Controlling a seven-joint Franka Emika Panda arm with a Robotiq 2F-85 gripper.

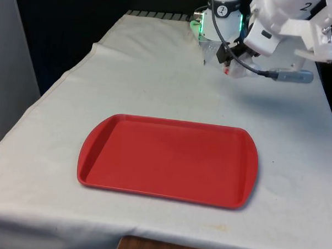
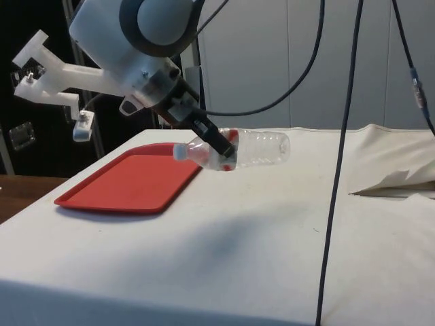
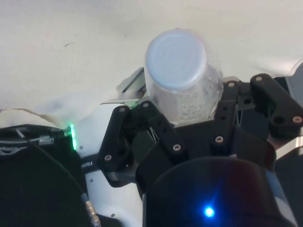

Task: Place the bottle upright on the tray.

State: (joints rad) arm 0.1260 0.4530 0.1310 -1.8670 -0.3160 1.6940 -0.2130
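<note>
Above the tabletop (image 2: 238, 231), at the red tray's (image 1: 170, 158) one o'clock in the front view, the tool (image 2: 221, 151) clamps the clear bottle (image 2: 255, 148) sideways; carrying underway, uprighting over the tray comes next.

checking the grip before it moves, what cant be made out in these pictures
- Front view: most of the bottle sits behind the tool and arm.
- Wrist view: the bottle's body is cut off by the fingers.
- Side view: the tray's far end is partly hidden by the bottle.
</note>
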